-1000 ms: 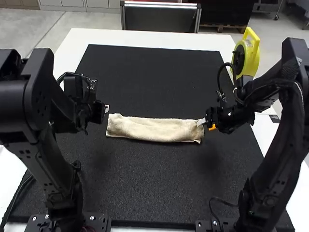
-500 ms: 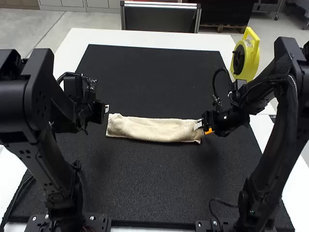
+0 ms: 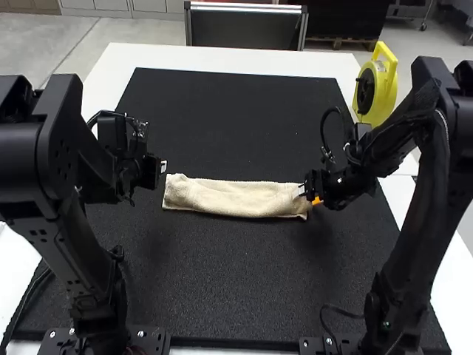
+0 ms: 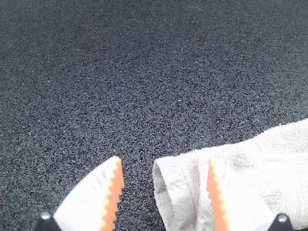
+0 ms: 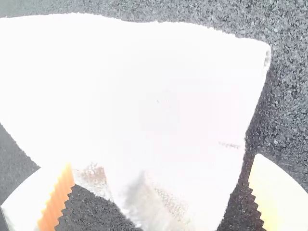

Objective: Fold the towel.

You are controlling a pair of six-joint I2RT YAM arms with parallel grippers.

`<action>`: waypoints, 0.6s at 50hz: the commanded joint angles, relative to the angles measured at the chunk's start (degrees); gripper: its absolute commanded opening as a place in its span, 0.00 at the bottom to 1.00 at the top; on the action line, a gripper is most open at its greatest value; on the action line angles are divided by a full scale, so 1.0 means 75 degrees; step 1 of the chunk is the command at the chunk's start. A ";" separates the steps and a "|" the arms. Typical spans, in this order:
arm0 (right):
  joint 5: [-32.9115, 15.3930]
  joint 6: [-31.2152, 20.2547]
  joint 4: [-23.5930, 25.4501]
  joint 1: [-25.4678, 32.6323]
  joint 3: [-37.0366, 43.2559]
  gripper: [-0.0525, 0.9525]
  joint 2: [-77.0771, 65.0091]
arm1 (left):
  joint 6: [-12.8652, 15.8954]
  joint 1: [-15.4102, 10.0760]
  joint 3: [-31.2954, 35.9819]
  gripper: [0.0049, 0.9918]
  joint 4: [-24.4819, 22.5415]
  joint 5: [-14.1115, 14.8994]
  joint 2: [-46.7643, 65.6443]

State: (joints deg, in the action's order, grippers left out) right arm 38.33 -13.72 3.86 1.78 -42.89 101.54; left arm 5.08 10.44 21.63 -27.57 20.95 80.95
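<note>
A cream towel [image 3: 236,198] lies as a long strip on the dark mat [image 3: 222,281], its axis running 9 to 3 o'clock, with 12 away from the arms. The right pincer [image 3: 310,195], released at the 3 o'clock end, is nearer, the strip stretching toward 9. The left pincer [image 3: 163,166], also released, has the towel's other end nearby at about 5 o'clock.
</note>
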 commanded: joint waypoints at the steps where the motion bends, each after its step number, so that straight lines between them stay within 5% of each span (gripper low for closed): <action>1: 0.0070 0.0106 -0.0034 -0.0155 -0.0292 0.89 0.0173 | -0.0045 -0.0056 0.0280 0.44 -0.0062 -0.0039 -0.0129; 30: 0.0081 0.0411 -0.0233 -0.0671 -0.0585 0.86 0.0630 | -0.0033 -0.0020 0.0304 0.44 -0.0039 -0.0028 -0.0129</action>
State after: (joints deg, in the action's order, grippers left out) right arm 37.65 -11.97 2.98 -0.71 -46.06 104.60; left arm 5.10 10.44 21.63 -27.55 20.95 80.95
